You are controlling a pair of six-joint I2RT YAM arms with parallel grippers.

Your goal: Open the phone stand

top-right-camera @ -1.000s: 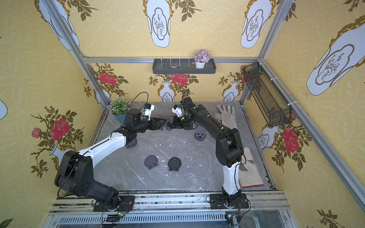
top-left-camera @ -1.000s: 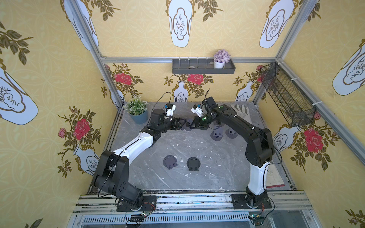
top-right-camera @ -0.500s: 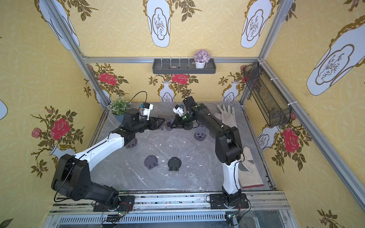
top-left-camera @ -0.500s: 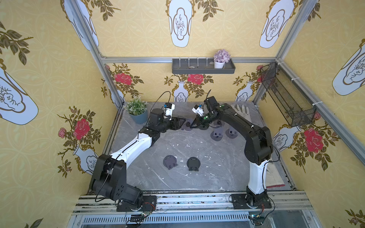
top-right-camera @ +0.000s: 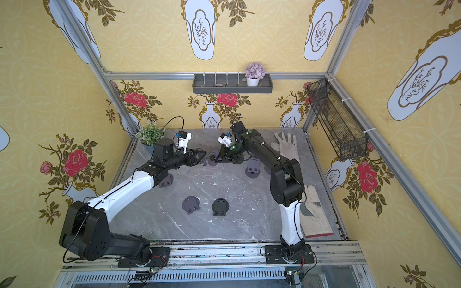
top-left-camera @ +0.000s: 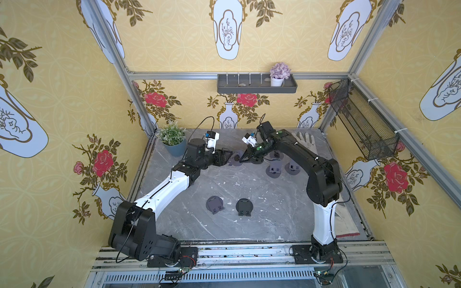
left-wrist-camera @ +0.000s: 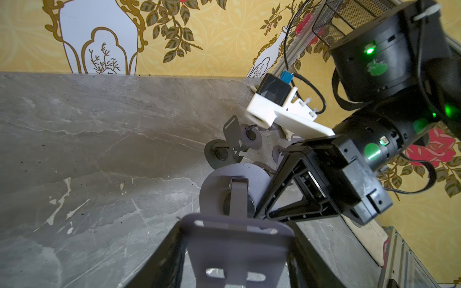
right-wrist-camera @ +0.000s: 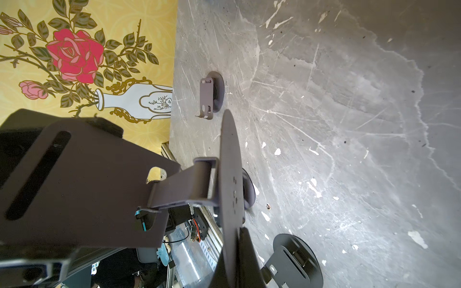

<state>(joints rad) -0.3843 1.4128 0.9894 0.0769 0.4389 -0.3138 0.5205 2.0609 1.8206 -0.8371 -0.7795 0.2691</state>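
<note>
Phone stand (top-left-camera: 235, 159) held both sides: left hand (top-left-camera: 226, 157) clamps plate, right hand (top-left-camera: 242, 160) pinches round base.

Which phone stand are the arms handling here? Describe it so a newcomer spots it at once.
Look at the rear middle of the grey table, where the two arms meet. The phone stand there is held between the left gripper and right gripper, unlike the other stands, which sit untouched on the tabletop.
</note>
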